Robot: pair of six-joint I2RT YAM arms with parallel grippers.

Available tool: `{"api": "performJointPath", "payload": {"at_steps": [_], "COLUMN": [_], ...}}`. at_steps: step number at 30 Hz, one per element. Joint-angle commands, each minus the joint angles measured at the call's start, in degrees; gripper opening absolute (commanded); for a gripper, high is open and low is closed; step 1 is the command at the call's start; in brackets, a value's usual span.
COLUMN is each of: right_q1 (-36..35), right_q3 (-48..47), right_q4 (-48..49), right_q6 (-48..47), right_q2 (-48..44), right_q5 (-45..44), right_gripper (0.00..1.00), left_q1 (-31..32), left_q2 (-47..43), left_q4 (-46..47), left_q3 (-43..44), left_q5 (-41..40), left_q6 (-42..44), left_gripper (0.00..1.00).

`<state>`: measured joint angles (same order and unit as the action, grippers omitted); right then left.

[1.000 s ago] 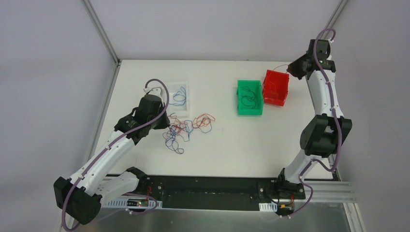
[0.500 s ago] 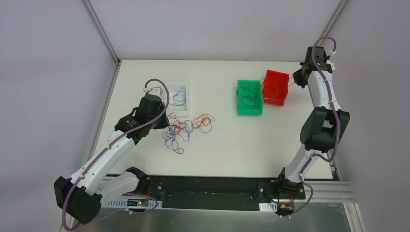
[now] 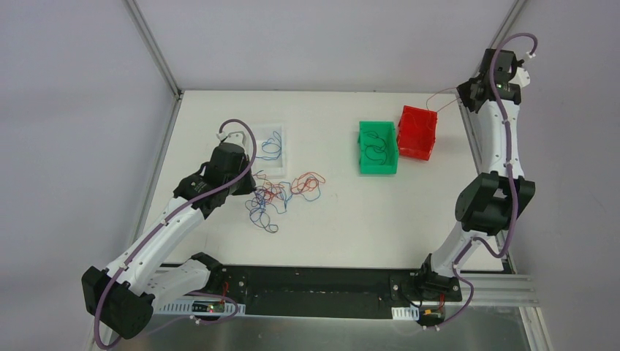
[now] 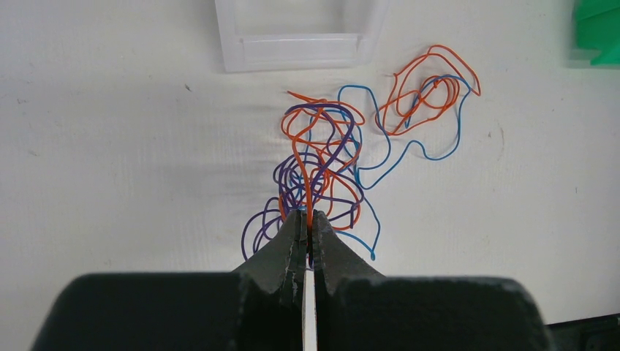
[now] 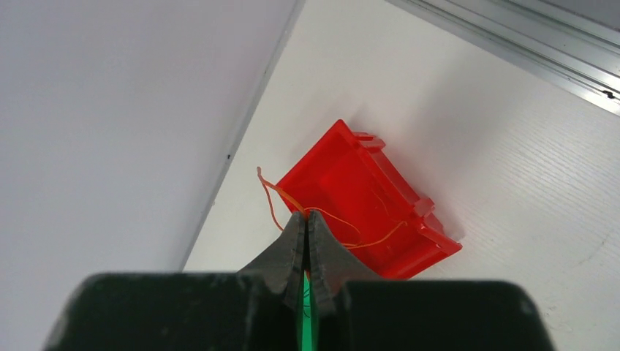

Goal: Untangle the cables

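At two o'clock my right jaws, pinching a freed red wire (image 5: 267, 191), hang higher over its bin (image 5: 343, 183); left jaws pinch the tangle (image 4: 322, 168).

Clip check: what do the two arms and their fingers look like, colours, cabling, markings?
The left arm and right arm have white links with chunky black joint housings. A lilac-purple hose runs along each, looping free near the wrist. The fingers are matte black, tapering to narrow tips. No readable markings show.
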<state>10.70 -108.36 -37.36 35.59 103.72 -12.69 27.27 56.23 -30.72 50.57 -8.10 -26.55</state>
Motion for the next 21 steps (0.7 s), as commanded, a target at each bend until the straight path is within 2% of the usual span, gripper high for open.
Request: {"api": "performJointPath", "payload": {"at_steps": [1, 14, 21], "right_q1": [0.3, 1.4, 0.5], "right_q3": [-3.1, -0.4, -9.8], "right_q4": [-1.3, 1.7, 4.0], "right_q6": [0.9, 2.5, 1.8], "right_q2": [-2.7, -5.6, -1.3], "right_q5": [1.7, 2.1, 18.2], "right_gripper": [0.0, 0.0, 0.0], "left_q1": [-0.3, -0.3, -0.2], "left_q2": [-0.9, -1.2, -0.9], "left_q4": [0.9, 0.9, 1.0], "left_q3": [1.5, 1.6, 2.3], "left_q5": [-0.9, -1.2, -0.2], "left_q6": [0.4, 0.7, 0.2], "left_gripper": [0.0, 0.0, 0.0]}}
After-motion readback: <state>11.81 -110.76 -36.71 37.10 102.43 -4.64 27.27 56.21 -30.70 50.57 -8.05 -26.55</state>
